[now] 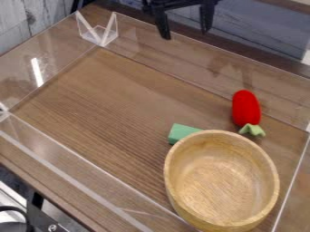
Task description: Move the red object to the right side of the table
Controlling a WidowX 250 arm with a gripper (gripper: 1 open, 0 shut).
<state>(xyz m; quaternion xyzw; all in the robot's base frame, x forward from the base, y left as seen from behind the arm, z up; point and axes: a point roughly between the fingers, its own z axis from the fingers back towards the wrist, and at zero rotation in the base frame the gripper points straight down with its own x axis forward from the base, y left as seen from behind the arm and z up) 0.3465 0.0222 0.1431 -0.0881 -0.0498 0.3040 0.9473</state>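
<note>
Nearest the camera the wooden bowl (222, 216) sits close to the green block (183, 133), and just beyond its rim lies the red toy fruit (246, 108) near the table's right side, so if I come down carelessly I could clip that rim or nudge the fruit with a fingertip. Its rounded body (leafy end towards the bowl) might roll or slip if I pinch it off-centre, and a push too far could press it against the clear wall. At the far edge my jaws (187, 34) stand wide, holding nothing.
</note>
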